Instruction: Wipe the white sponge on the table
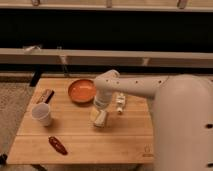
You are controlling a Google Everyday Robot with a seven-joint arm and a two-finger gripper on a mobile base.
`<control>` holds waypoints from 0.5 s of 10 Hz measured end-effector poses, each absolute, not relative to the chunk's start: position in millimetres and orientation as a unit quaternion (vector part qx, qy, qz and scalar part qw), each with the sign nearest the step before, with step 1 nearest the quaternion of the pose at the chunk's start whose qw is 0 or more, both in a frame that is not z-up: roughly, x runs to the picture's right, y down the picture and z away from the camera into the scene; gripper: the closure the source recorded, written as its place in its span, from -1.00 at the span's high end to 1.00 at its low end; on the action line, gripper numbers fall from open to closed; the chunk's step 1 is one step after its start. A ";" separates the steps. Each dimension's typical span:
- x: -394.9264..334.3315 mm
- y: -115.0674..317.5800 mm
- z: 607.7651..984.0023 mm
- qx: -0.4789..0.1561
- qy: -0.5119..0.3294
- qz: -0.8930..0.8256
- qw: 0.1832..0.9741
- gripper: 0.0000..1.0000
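**Item:** small off-white rectangular soft sponge (101, 120). It lies mid-table on the light wooden plank table (75, 142), just near-right of the round orange bowl (81, 91).

**Handling (judged):** light, squashy and unbreakable; best pinched across its narrow sides.

**Pincer** (100, 108): directly over the sponge, spread wide, gripping nothing.

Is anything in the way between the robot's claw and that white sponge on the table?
Nothing visible is. The gripper hangs directly over the white sponge near the middle of the table. The orange bowl lies behind it and a small tube to its right, both clear of the sponge.
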State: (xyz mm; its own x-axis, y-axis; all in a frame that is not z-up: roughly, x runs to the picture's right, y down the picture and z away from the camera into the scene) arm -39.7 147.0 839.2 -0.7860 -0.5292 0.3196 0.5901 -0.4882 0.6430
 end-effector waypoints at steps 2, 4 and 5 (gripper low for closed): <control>-32.7 155.7 855.6 -0.054 -0.397 -0.853 0.334 0.60; -24.1 164.8 865.9 -0.066 -0.407 -0.844 0.345 0.60; -22.9 166.9 867.4 -0.069 -0.409 -0.841 0.348 0.60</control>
State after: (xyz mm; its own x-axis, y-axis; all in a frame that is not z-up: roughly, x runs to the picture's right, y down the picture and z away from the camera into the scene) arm -22.9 166.9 867.4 -0.7488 -0.5281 0.4005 0.6410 -0.4233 0.6403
